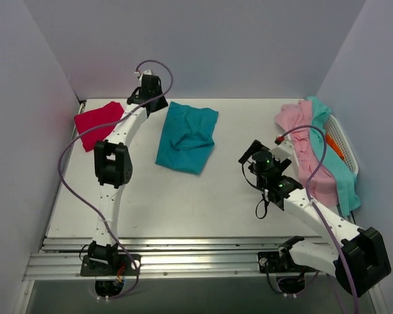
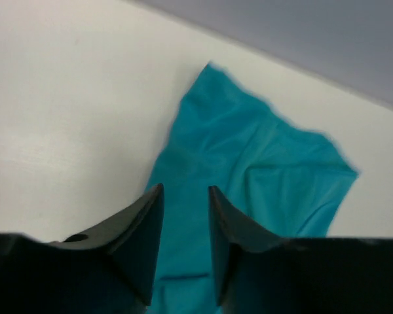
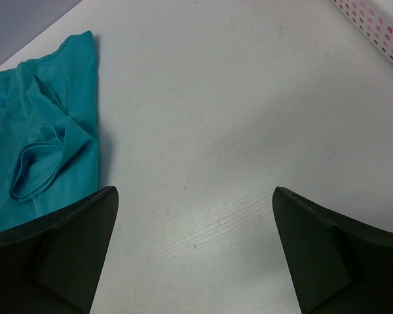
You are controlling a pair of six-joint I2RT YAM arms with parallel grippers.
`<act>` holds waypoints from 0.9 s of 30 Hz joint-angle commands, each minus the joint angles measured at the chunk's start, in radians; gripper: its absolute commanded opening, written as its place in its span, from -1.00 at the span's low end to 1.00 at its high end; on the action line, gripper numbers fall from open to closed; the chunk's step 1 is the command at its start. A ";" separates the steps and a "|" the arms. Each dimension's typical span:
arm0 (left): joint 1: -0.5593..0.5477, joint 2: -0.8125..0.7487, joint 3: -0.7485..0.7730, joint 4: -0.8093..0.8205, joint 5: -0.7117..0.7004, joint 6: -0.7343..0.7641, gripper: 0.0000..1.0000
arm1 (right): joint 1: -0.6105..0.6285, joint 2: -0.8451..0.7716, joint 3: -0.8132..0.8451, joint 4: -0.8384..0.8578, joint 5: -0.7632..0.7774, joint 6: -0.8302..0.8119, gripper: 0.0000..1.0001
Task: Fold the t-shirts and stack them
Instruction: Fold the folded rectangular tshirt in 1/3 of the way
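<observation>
Teal t-shirt [image 1: 187,137] lies with its long axis far-to-near (slightly slanted), left jaws barely parted, right jaws spread wide.

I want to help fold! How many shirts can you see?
4: red shirt far left, teal shirt mid-table, pink shirt and aqua shirt draped over the basket at right. An orange bit there may be a fifth.

A folded teal cotton t-shirt [image 1: 187,139] is lying toward the far middle of the flat white bench [image 1: 203,203]. A folded crimson cotton t-shirt [image 1: 97,124] is lying to its left, near the far-left corner. A white perforated plastic basket [image 1: 344,140] is standing at the right edge, with a pale pink cotton t-shirt [image 1: 308,154] and a light aqua cotton t-shirt [image 1: 342,183] draping over it side by side, the pink one on the left.
</observation>
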 commanded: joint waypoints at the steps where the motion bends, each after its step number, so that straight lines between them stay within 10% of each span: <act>1: -0.015 -0.159 -0.192 -0.054 -0.016 0.014 -0.09 | -0.006 0.011 -0.002 0.038 -0.024 -0.011 1.00; 2: -0.024 -0.225 -0.309 0.010 -0.022 0.018 0.46 | -0.006 0.022 -0.002 0.048 -0.033 -0.009 1.00; 5: -0.027 -0.471 -0.691 0.190 -0.039 0.005 0.75 | 0.003 0.040 -0.014 0.116 -0.125 -0.012 0.99; 14: -0.027 -0.907 -1.288 0.372 -0.085 -0.048 0.76 | 0.179 0.223 0.007 0.274 -0.208 0.031 0.99; 27: -0.044 -0.932 -1.446 0.472 -0.002 -0.088 0.71 | 0.264 0.603 0.163 0.420 -0.285 0.071 0.91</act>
